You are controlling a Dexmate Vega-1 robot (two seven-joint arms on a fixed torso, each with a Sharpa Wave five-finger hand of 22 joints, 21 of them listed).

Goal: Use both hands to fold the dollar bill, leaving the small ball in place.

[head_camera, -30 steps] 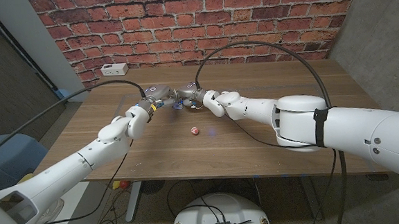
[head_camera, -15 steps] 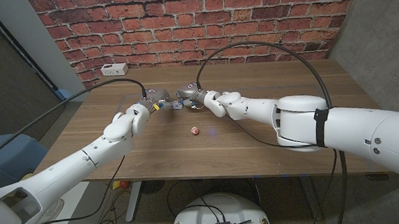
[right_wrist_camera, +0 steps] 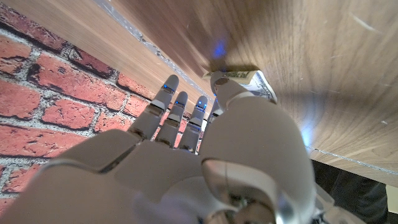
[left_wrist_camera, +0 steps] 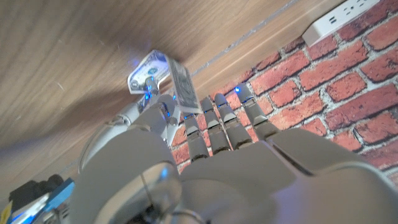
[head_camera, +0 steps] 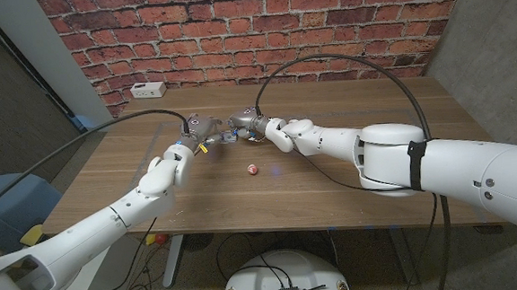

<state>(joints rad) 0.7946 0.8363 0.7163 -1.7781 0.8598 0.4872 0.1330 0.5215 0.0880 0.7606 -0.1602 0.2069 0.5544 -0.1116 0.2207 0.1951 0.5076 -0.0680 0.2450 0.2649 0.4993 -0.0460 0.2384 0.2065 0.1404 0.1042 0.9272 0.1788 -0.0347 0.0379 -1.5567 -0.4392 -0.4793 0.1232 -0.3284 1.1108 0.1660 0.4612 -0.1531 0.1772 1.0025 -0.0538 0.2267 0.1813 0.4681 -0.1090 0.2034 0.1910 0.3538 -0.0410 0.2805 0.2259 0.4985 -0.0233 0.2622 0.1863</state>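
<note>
Only the right hand's fingers are still on the small target, but the fold is plainly under way. Nearest the robot, a small red-and-white ball (head_camera: 253, 170) sits alone on the brown wooden table (head_camera: 351, 180), well clear of both hands and on the near side of them. Farther out, the left hand (head_camera: 200, 131) draws back toward the robot's left; in its wrist view the thumb and a finger are open beside the green-and-white paper dollar bill (left_wrist_camera: 163, 73), which stands up bent off the wood, while its other fingers (left_wrist_camera: 211, 127) stretch straight out side by side. Just beside it, the right hand (head_camera: 246, 125) comes from the other side; its wrist view shows a thumb tip pressed on the bill (right_wrist_camera: 249, 80), which looks doubled over there, with the rest of its fingers (right_wrist_camera: 177, 115) extended and close together. I cannot tell whether a finger closes under the bill on that side.

My reading is that the crease is partly made, not yet flattened. The next move seems to call for drawing the left hand back to the left while the right hand stays on the bill, keeping both arms on the far side of the ball. Beyond the hands, a white power strip (head_camera: 148, 89) lies by the red brick wall (head_camera: 323, 24).
</note>
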